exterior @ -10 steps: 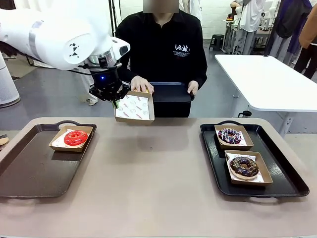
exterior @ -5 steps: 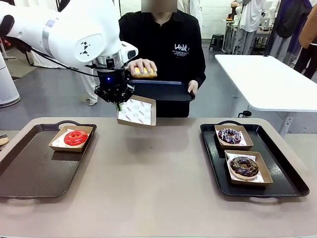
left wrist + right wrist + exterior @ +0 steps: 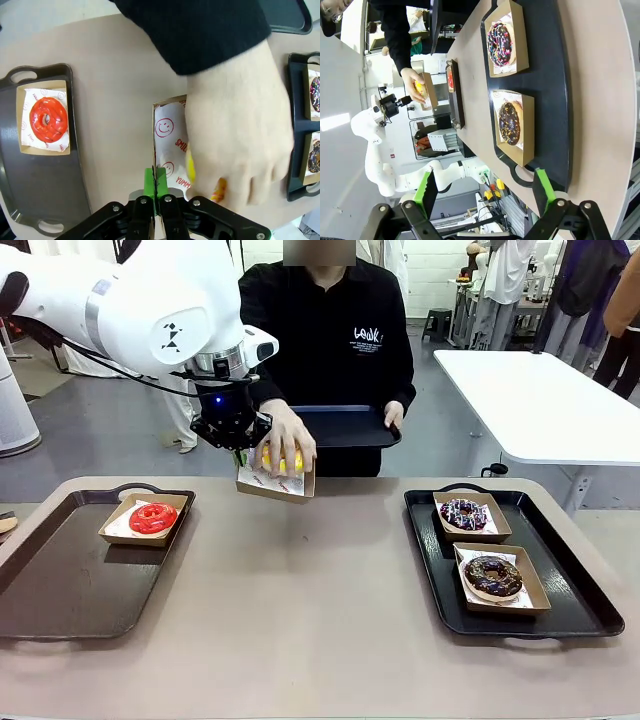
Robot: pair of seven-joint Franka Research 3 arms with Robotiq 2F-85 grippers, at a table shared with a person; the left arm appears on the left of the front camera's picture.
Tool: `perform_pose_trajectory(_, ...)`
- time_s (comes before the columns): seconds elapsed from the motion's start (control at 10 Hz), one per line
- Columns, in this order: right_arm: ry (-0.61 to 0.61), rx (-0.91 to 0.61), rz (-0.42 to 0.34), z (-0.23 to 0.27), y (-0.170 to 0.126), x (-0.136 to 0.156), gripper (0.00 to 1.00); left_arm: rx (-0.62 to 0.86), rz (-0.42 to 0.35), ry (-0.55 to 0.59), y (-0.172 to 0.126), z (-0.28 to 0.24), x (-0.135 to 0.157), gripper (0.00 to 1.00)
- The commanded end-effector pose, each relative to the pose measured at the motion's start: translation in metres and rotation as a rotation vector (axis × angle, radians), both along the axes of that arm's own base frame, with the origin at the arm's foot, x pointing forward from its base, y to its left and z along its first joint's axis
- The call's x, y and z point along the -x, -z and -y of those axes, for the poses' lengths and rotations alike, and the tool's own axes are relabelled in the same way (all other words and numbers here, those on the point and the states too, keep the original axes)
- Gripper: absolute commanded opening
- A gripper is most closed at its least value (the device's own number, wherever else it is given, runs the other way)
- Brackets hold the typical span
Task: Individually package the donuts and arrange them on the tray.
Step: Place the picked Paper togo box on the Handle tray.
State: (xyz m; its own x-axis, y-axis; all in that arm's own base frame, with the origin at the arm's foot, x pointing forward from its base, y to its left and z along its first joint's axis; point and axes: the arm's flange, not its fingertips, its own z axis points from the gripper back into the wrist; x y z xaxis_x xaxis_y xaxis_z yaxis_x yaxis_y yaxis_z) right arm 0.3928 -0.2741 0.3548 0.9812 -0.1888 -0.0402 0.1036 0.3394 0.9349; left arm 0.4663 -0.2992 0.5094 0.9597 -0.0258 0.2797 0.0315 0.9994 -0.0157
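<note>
My left gripper (image 3: 238, 450) is clamped on the left edge of a paper-lined cardboard box (image 3: 272, 483), holding it in the air above the far side of the table (image 3: 310, 590). From the left wrist camera I see the green pads (image 3: 149, 181) pinched together on the box wall, with the smiley-print liner (image 3: 165, 127) just beyond them. The person's hand (image 3: 285, 440) reaches down into that box, fingers wrapped over the yellow donut (image 3: 282, 460); I see only slivers of yellow between the fingers, and I cannot tell whether the donut already rests on the liner. The person's other hand (image 3: 394, 416) holds a dark tray (image 3: 350, 426) at waist height behind the box.

My right gripper (image 3: 485, 192) stands with its fingers spread wide, nothing between them, hanging over the right end of the table.

On the table, the black tray on my left (image 3: 60, 580) carries one box with the red donut (image 3: 153, 517) at its far end. The black tray on my right (image 3: 575, 590) carries two boxes with a small gap between them: the donut with white-purple sprinkles (image 3: 463, 513) in the farther one, the chocolate donut (image 3: 493, 576) in the nearer one.
</note>
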Motion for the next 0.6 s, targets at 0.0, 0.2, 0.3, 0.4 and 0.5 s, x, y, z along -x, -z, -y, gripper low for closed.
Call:
perform_pose_trajectory(0.0, -0.004, -0.008, 0.000, 0.0008, -0.0010, -0.0002, 1.00, -0.003, 0.016, -0.012, -0.0012, 0.0011, -0.0001, 0.00)
perform_pose_trajectory(0.2, -0.004, -0.008, 0.000, 0.0008, -0.0010, -0.0002, 1.00, -0.003, 0.016, -0.012, -0.0012, 0.0011, -0.0001, 0.00)
perform_pose_trajectory(0.3, -0.004, -0.008, 0.000, 0.0008, -0.0010, -0.0002, 1.00, -0.003, 0.016, -0.012, -0.0012, 0.0011, -0.0001, 0.00)
perform_pose_trajectory(0.4, -0.004, -0.008, 0.000, 0.0008, -0.0010, -0.0002, 1.00, -0.003, 0.016, -0.012, -0.0012, 0.0011, -0.0001, 0.00)
perform_pose_trajectory(0.5, -0.004, -0.008, 0.000, 0.0008, -0.0010, -0.0002, 1.00, -0.003, 0.016, -0.012, -0.0012, 0.0011, -0.0001, 0.00)
